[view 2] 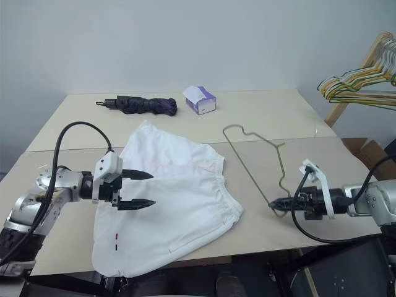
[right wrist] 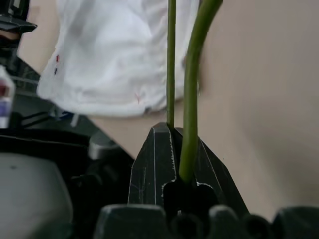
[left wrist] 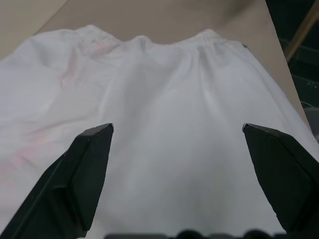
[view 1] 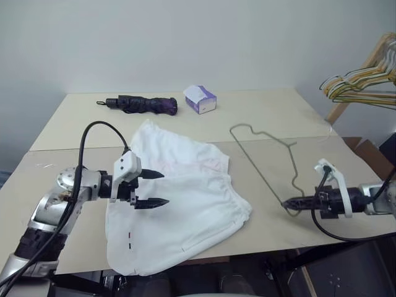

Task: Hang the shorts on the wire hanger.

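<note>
Currently, right gripper (view 1: 286, 202) is clamped on thin olive wire hanger (view 1: 263, 154); left gripper (view 1: 162, 189), fingers apart, hovers over white cloth shorts (view 1: 185, 210). Risk: hanger may twist in that end grip, missing the waistband.

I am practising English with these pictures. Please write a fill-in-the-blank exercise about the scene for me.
1. The right gripper is shut on the wire ____.
2. The left gripper is ____ above the shorts.
3. The tissue box stands beside a folded ____.

Missing words: hanger; open; umbrella
</note>
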Available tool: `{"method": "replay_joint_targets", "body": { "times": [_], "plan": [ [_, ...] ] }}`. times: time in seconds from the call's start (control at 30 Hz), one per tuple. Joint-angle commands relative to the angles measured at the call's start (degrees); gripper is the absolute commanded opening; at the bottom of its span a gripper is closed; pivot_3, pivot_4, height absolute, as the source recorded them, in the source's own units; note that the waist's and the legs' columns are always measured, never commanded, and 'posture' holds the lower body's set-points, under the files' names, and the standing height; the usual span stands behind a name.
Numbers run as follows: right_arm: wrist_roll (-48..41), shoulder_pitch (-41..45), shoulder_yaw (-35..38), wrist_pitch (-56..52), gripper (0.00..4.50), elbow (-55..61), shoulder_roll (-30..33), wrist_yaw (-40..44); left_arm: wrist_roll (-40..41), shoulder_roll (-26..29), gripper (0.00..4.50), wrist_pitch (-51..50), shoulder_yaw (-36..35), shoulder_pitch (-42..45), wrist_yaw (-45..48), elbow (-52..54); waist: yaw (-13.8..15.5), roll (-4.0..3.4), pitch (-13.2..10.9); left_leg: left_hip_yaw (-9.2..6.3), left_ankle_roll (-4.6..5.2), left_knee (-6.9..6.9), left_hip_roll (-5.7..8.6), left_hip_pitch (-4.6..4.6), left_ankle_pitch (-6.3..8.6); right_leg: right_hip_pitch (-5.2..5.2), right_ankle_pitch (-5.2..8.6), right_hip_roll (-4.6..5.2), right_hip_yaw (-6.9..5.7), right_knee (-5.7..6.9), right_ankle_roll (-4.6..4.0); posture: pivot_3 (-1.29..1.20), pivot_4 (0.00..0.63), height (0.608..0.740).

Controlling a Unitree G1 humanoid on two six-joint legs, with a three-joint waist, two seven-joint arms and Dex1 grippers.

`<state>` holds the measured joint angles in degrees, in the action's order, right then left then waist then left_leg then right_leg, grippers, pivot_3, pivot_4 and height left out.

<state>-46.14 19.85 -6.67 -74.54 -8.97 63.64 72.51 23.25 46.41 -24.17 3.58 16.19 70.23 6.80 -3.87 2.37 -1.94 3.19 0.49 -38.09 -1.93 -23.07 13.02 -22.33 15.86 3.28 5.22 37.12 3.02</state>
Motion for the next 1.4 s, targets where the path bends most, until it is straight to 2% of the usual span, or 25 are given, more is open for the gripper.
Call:
{"method": "replay_joint_targets", "body": {
  "times": [0.03, 0.13, 0.37, 0.7, 0.83, 1.0, 1.3, 1.4],
  "plan": [
    [2.1, 2.7, -5.3, -1.5, 0.00, -4.1, 1.6, 6.8, -0.1, 0.5, 4.49, 0.2, -0.9, 0.3, -0.8, 2.4, 0.0, -0.01, 0.0, 0.01, 0.00, 0.00, 0.00, 0.01, 0.00, 0.00, 0.00, 0.00, 0.02, 0.00, 0.00, -0.02, 0.000, 0.740],
    [4.5, 3.9, -8.8, -0.2, 0.00, -7.9, 1.1, 10.1, 0.1, 0.4, 4.49, -0.4, -1.1, 0.2, -1.2, 3.0, 0.2, -0.02, 0.0, 0.00, 0.00, 0.00, 0.01, -0.03, 0.00, -0.03, 0.01, -0.01, 0.02, 0.00, 0.02, -0.01, 0.000, 0.740],
    [8.9, 5.8, -11.8, 2.6, 0.00, -12.3, -1.2, 13.0, 0.2, 1.1, 4.49, -0.4, -1.4, -0.8, -1.0, 3.7, 0.7, -0.03, 0.0, 0.01, 0.00, 0.00, 0.01, 0.00, 0.00, -0.02, 0.01, -0.03, 0.01, 0.02, 0.04, 0.00, 0.000, 0.740],
    [9.9, 3.2, -11.8, 8.4, 0.00, -7.1, 0.1, 19.2, 0.3, 0.4, 4.49, 0.2, -1.8, -1.5, -1.5, 3.1, 1.8, -0.06, 0.0, 0.00, 0.00, -0.01, 0.02, -0.02, 0.00, -0.02, 0.00, -0.04, -0.02, 0.01, 0.05, 0.01, 0.000, 0.740],
    [12.5, 6.3, -16.8, 10.0, 0.00, -8.6, -1.0, 20.0, 0.2, -0.4, 4.49, 0.3, -1.1, -1.7, -1.9, 3.4, 1.7, -0.07, 0.0, 0.01, 0.00, -0.01, 0.02, -0.01, 0.00, -0.02, 0.00, -0.04, -0.01, 0.02, 0.05, 0.02, 0.000, 0.740],
    [15.8, 16.4, -25.3, 13.5, 0.00, -17.9, -3.8, 20.0, -1.0, -1.1, 4.49, 0.8, 0.0, -2.1, -2.7, 4.2, 1.4, -0.09, 0.0, 0.09, 0.00, -0.02, 0.00, 0.09, 0.00, 0.00, -0.02, -0.05, 0.04, 0.03, 0.02, 0.04, 0.000, 0.740],
    [6.8, 28.2, -45.7, 22.4, 0.00, -21.4, -0.8, 20.0, -1.6, -2.4, 4.49, 1.3, 0.0, -3.1, -5.0, 4.9, 3.2, -0.16, -0.1, 0.06, 0.01, -0.02, 0.01, 0.00, 0.00, -0.05, -0.03, -0.02, 0.00, 0.03, 0.00, 0.08, 0.000, 0.740],
    [4.6, 32.8, -50.4, 23.9, 0.00, -26.0, -3.2, 20.0, -2.2, -2.9, 4.49, 1.6, 0.1, -3.4, -6.1, 4.9, 3.3, -0.16, -0.1, 0.06, 0.01, -0.02, -0.02, 0.03, 0.00, -0.04, -0.05, -0.02, 0.00, 0.05, -0.03, 0.10, 0.000, 0.740]
  ]
}}
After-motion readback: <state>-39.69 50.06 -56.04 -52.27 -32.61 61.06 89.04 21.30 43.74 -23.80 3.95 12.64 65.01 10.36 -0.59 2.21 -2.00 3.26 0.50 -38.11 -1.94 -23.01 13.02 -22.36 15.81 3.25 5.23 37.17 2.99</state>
